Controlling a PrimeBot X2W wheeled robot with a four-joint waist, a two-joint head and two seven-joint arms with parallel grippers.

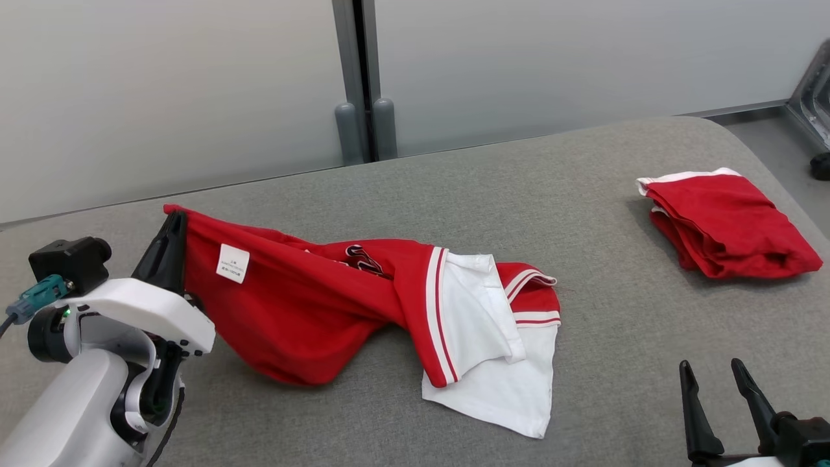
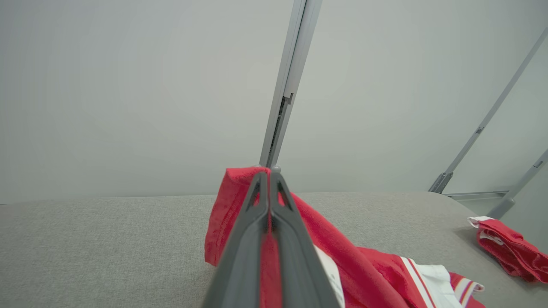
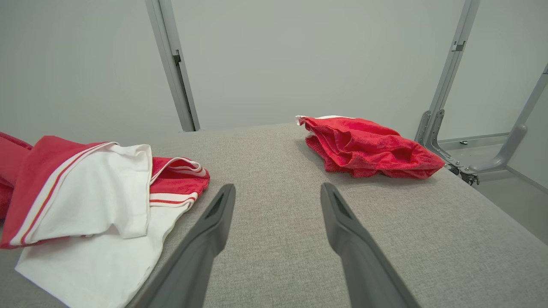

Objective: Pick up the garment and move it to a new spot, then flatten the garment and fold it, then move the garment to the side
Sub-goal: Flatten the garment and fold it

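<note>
The garment (image 1: 311,305) is a red and white shirt with striped trim, sprawled across the middle of the grey table (image 1: 454,188). My left gripper (image 1: 172,224) is shut on its red left edge and holds that edge raised off the surface. In the left wrist view the left gripper (image 2: 269,171) pinches the red fabric of the garment (image 2: 334,252) between closed fingers. My right gripper (image 1: 712,368) stands open at the lower right, right of the garment's white part, holding nothing. The right wrist view has the right gripper (image 3: 278,188) open over bare table beside the garment (image 3: 94,188).
A second red garment (image 1: 726,224), folded, lies at the table's far right; it also appears as the folded red garment (image 3: 368,147) ahead of my right fingers. Grey wall panels with a metal post (image 1: 363,78) stand behind the table. The table's right edge drops to the floor.
</note>
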